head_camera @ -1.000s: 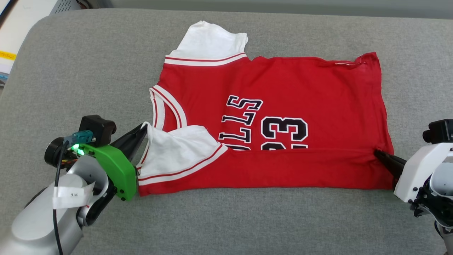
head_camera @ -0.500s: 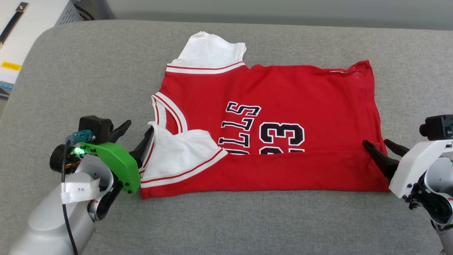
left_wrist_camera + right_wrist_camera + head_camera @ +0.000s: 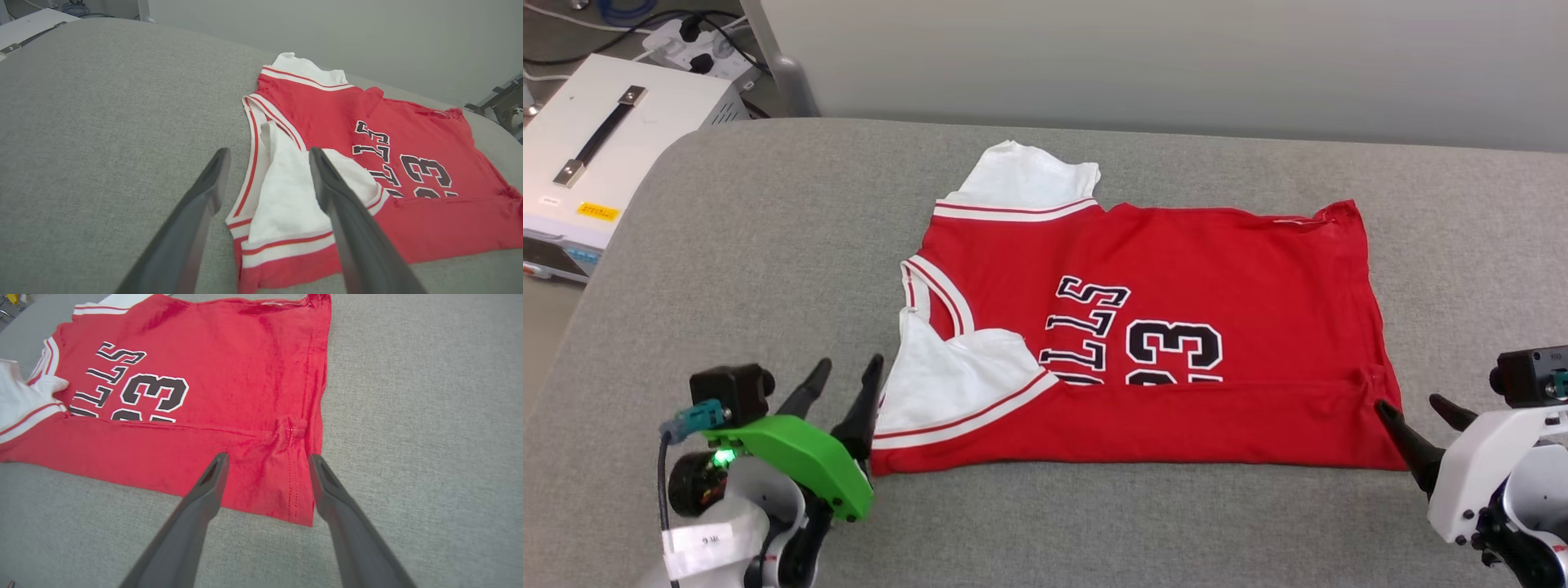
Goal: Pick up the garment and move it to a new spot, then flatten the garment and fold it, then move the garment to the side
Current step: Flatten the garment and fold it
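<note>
Left gripper (image 3: pixel 849 362) stood parted, empty, beside garment's (image 3: pixel 1192 261) eight o'clock corner; right gripper (image 3: pixel 1407 402) likewise, four o'clock corner.

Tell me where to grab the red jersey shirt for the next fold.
Likely the far edge of the red jersey shirt, since its near edge lies folded: left gripper at the far white sleeve, right gripper at the far hem corner, each from its side.

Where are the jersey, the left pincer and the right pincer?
jersey (image 3: pixel 1258 286), head view, red fabric beside the number.
left pincer (image 3: pixel 850 362), head view, midway between its fingertips.
right pincer (image 3: pixel 1407 403), head view, midway between its fingertips.
</note>
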Available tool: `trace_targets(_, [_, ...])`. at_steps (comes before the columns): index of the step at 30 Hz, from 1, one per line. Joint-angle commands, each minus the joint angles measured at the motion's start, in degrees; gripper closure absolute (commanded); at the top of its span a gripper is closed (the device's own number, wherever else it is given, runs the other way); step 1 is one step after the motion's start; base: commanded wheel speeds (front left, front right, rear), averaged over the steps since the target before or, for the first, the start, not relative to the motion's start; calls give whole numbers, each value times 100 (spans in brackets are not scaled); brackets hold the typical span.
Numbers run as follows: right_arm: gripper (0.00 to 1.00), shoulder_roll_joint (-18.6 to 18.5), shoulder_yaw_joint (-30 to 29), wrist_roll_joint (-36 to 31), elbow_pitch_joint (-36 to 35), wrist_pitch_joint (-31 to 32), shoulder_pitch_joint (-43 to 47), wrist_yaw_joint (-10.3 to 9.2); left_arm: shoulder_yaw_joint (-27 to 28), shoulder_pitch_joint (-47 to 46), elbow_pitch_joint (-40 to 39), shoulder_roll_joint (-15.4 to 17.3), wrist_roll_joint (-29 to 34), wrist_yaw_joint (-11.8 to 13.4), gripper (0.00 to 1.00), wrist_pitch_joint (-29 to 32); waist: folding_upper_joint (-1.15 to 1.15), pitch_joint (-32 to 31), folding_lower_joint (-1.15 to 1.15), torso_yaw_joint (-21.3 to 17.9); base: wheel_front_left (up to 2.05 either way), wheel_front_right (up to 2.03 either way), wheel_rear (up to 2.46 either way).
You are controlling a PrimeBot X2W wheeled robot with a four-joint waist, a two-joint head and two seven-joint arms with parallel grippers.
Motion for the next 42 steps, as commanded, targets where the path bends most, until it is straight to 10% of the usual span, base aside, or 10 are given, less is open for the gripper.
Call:
trace_targets(1, [0, 94, -101, -107, -69, 90, 115, -4, 11, 184, -153, -2, -81, 119, 0, 71, 0, -24, 0, 10, 0, 0, 0])
trace_targets(14, [0, 811, -629, -835, -814, 871, 444, -4, -315, 653, -1031, 395, -135, 1218, 0, 1324, 0, 411, 0, -149, 0, 0, 0])
trace_targets(29, [0, 817, -607, -866, -1034, 899, 337, -4, -487, 272, 117, 148, -133, 1144, 0, 1611, 0, 810, 0, -391, 0, 0, 0])
trace_targets(30, [0, 813, -616, -870, -1033, 899, 336, -4, -539, 286, 177, 126, -178, 1113, 13, 1735, 0, 804, 0, -390, 0, 0, 0])
trace_targets(32, [0, 800, -635, -887, -1023, 898, 338, -4, -613, 314, 258, 71, -271, 1047, 99, 1926, 0, 761, 0, -372, 0, 0, 0])
trace_targets(42, [0, 673, -743, -1030, -884, 956, 307, -4, -500, 336, 5, 6, -299, 856, 100, 1548, 0, 484, 0, -63, 0, 0, 0])
